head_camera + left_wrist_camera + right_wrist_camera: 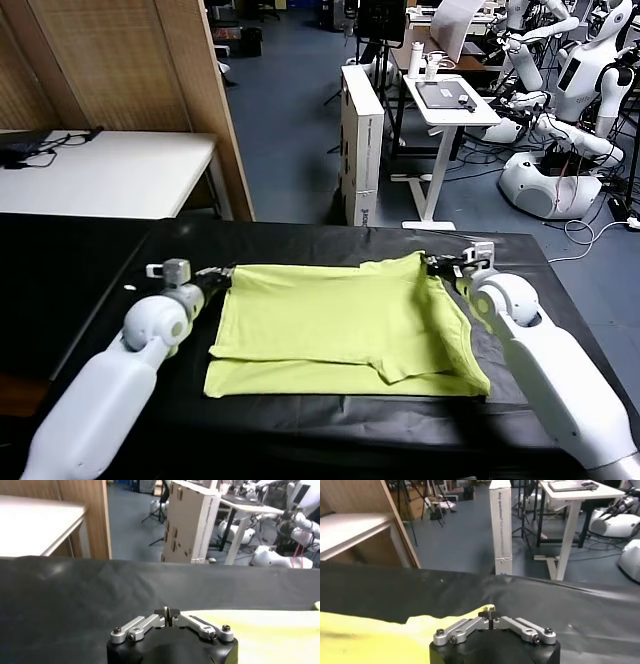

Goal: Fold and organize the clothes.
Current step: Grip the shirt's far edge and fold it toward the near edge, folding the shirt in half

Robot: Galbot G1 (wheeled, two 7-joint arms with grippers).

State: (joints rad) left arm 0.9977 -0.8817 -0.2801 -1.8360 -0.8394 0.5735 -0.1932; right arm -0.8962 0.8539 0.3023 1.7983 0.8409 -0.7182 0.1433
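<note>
Soft, thin lime T-shirt [340, 325] drapes limply; each end effector, left [222, 275] and right [436, 266], pinches a far corner above the black surface [300, 240].

A tall white cardboard box [500, 525] stands on the floor beyond the far edge of the table. In the right wrist view, dark print runs lengthwise down its narrow face; it seems to begin "Any questions?", and the rest is too small to make out. In the head view the same box [362, 140] carries a short dark mark near its foot that cannot be read. Nothing else bears readable text.
</note>
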